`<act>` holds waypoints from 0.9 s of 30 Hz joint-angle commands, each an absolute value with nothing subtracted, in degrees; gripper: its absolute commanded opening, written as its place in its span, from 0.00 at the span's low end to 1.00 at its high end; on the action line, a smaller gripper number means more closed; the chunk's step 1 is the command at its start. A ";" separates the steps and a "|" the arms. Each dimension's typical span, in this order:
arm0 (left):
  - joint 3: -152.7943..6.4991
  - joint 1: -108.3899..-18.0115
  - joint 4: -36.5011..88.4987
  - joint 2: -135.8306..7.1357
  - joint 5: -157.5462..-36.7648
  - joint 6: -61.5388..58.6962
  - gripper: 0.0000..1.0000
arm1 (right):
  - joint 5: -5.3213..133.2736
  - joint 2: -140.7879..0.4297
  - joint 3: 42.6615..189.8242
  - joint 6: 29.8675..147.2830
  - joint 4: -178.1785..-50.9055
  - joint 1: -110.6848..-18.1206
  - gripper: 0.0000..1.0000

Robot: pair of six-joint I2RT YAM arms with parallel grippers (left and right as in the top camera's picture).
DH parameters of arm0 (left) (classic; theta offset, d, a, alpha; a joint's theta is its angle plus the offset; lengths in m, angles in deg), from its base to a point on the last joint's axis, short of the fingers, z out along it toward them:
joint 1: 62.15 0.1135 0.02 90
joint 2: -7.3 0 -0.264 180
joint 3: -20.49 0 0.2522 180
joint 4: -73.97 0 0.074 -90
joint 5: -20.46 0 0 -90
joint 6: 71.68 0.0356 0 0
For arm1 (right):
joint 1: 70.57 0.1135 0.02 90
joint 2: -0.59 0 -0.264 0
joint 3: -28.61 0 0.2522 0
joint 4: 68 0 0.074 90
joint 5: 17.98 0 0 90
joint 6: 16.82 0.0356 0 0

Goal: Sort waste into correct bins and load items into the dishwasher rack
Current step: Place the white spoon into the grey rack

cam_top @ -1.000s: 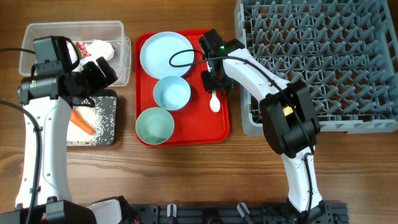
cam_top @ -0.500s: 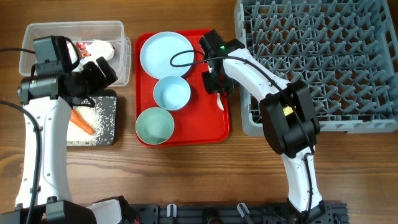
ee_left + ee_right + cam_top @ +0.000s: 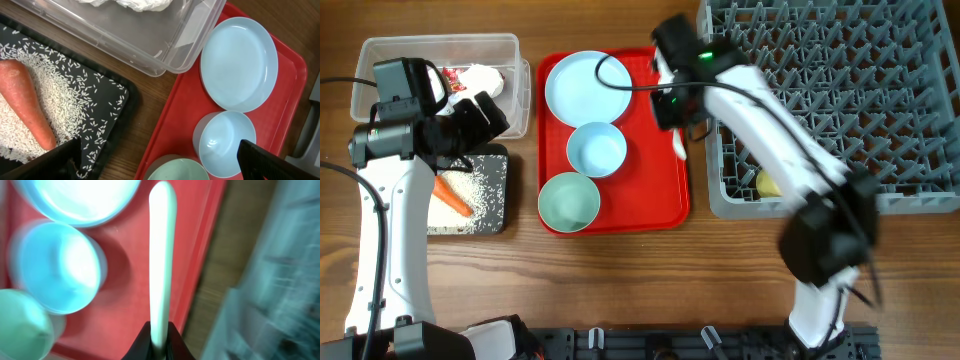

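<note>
From where I am standing, the right gripper [image 3: 159,341] is pinching the white plastic spoon [image 3: 162,255] partway along its handle, its jaws closed tight on it so that the spoon is sticking out on both sides of the fingers. The spoon is hanging over the right-hand strip of the red tray [image 3: 665,195], just inside the edge that is facing the grey dishwasher rack [image 3: 840,100]; it looks lifted clear of the tray, though the blur is keeping me from being sure. On the tray's left part the pale blue plate [image 3: 586,85], the pale blue bowl [image 3: 597,148] and the green bowl [image 3: 569,200] are waiting in a line, and a yellow cup [image 3: 767,183] is sitting in the rack, right of the tray. Left of the tray, the left gripper [image 3: 478,115] is hovering wide open and holding nothing above the black tray [image 3: 498,160] with its carrot [image 3: 452,196] and rice. What is worrying me is that hold partway along the handle: smooth plastic on so small a bite could swivel or slide out, dropping the spoon onto the bare wood beside the tray. The long free end could also be catching the rack's wall or a peg on the way across, and a slim spoon let go carelessly could be slipping down through the grid.
</note>
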State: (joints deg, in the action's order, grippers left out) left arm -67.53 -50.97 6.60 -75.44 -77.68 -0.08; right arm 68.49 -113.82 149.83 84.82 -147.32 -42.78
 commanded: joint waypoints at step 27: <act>-67.84 -50.67 6.73 -75.96 -77.20 -0.60 1.00 | 71.92 -103.43 124.38 77.82 -133.96 -54.43 0.55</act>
State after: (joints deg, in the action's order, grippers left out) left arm -67.53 -50.97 6.60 -75.44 -77.68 -0.08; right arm 73.78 -103.26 124.62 78.00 -134.53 -54.67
